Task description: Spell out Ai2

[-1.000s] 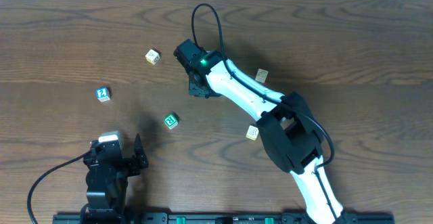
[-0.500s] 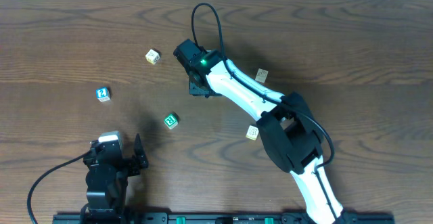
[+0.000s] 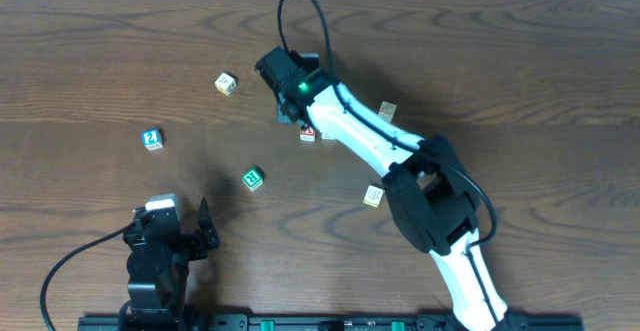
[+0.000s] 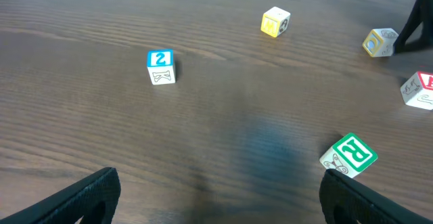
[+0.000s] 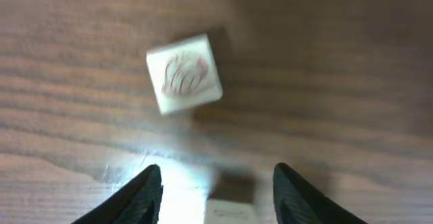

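Observation:
The blue "2" block (image 3: 152, 139) lies at the left and also shows in the left wrist view (image 4: 160, 67). A red-and-white block (image 3: 308, 133) lies on the table just below my right gripper (image 3: 290, 109); it also shows in the left wrist view (image 4: 419, 90). My right gripper (image 5: 220, 197) is open and raised, with a pale block's top edge (image 5: 230, 212) between its fingers below and a block with a reddish drawing (image 5: 184, 74) ahead. My left gripper (image 3: 205, 233) (image 4: 218, 190) is open and empty near the front edge.
A yellow block (image 3: 226, 83) (image 4: 275, 21) lies at the back left. A green block (image 3: 252, 178) (image 4: 348, 156) lies mid-table. Two beige blocks (image 3: 387, 111) (image 3: 373, 196) lie beside the right arm. A blue-and-yellow block (image 4: 379, 42) sits by the right gripper.
My right gripper has moved up and back from the table. The red-and-white block, hidden under it before, now lies uncovered. The left arm has not moved.

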Controlling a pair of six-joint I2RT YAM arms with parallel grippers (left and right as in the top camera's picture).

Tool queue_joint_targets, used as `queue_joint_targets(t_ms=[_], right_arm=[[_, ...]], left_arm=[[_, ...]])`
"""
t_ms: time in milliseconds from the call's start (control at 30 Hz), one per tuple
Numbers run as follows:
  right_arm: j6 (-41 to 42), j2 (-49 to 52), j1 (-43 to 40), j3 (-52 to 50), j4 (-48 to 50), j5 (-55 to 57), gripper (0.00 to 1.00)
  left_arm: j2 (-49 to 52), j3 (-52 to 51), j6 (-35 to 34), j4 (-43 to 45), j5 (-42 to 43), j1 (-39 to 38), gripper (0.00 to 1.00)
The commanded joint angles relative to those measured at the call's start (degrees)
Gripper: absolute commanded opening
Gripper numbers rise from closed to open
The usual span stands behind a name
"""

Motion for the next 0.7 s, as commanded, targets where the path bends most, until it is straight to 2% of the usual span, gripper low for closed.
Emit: queue_joint_targets(t_ms=[0, 67, 200, 300, 400, 500, 667], right_arm=[[-4.6, -4.8, -2.1, 8.8, -1.7, 2.9, 0.49], [-7.6, -8.0, -2.3, 13.5, -4.6, 2.9, 0.51], [-14.1, -15.9, -1.8, 18.4, -11.3, 2.9, 0.77], [-15.1, -22.0, -1.2, 18.5, -17.1, 2.8, 0.84], [-15.1, -26.5, -0.5, 18.4, -23.5, 2.6, 0.84], [-15.1, -30.0, 0.7, 18.3, -30.5, 2.6, 0.71], [-10.6, -35.5, 5.9, 13.2, -43.0, 4.2, 0.63]], left_arm=[[-0.3, -0.9, 1.0, 0.0, -0.2, 0.3, 0.95], [-0.3, -0.9, 1.0, 0.0, -0.2, 0.3, 0.95], [-0.3, -0.9, 1.0, 0.0, -0.2, 0.3, 0.95], [-0.3, -0.9, 1.0, 0.0, -0.2, 0.3, 0.95], [-0.3, -0.9, 1.0, 0.0, -0.2, 0.3, 0.95], [-0.3, -0.9, 1.0, 0.0, -0.2, 0.3, 0.95], [-0.3, -0.9, 1.0, 0.0, -0.2, 0.3, 0.95]])
